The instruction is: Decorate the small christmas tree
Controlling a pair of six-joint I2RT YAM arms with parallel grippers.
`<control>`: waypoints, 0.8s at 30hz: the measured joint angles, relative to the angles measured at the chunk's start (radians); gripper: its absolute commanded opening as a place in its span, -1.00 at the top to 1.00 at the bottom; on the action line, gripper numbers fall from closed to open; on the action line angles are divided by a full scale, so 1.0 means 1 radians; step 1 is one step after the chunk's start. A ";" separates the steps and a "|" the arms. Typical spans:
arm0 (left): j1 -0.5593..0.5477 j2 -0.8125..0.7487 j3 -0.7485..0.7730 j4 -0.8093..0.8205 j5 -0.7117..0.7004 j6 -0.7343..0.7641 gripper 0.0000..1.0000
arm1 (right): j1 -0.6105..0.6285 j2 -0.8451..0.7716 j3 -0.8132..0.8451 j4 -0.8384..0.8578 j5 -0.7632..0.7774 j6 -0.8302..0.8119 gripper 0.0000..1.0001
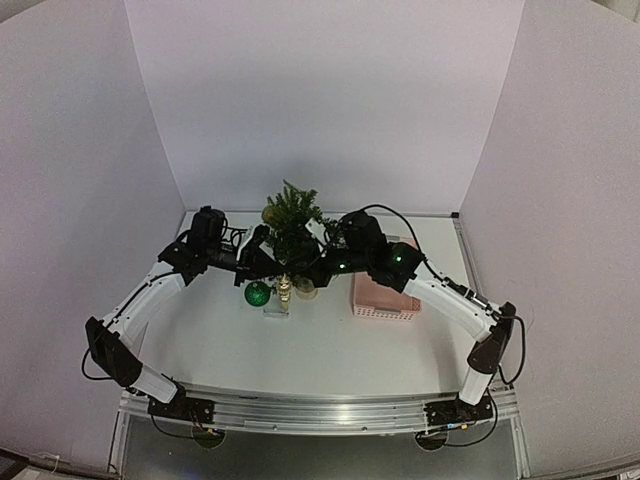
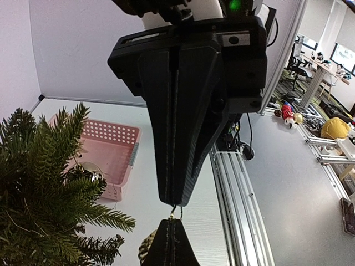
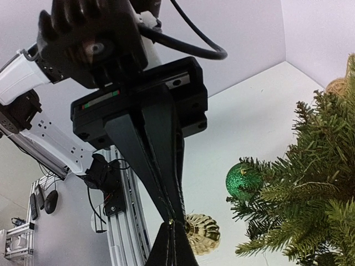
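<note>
Green small christmas tree, closed left tool and closed right tool just beside it, tips meeting

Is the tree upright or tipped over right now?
Upright: the top view shows the tree standing on the table, its tip up, not lying on its side.

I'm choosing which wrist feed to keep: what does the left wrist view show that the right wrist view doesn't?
Only the left wrist view shows the pink basket behind the tree. Only the right wrist view shows a green glitter ball. Both show the small christmas tree, a gold ornament and the aluminium rail.
</note>
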 measured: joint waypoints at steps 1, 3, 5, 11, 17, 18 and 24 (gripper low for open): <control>-0.002 0.000 -0.005 0.005 -0.009 -0.007 1.00 | -0.003 -0.006 -0.017 0.002 0.007 0.000 1.00; -0.012 0.000 -0.014 0.007 -0.034 -0.026 1.00 | -0.004 -0.018 -0.049 0.003 0.019 0.001 1.00; -0.029 0.000 -0.018 0.005 -0.054 -0.053 1.00 | -0.006 -0.022 -0.069 0.003 0.033 0.003 1.00; -0.053 0.009 -0.020 -0.013 -0.119 -0.089 1.00 | -0.008 -0.023 -0.095 0.006 0.054 0.009 1.00; -0.060 0.041 -0.019 -0.079 -0.183 -0.065 1.00 | -0.008 -0.023 -0.112 0.008 0.050 0.027 1.00; -0.063 0.046 -0.019 -0.082 -0.191 -0.063 1.00 | -0.008 -0.023 -0.120 0.008 0.052 0.028 1.00; -0.076 0.062 -0.019 -0.085 -0.236 -0.057 1.00 | -0.008 -0.023 -0.148 0.007 0.079 0.027 1.00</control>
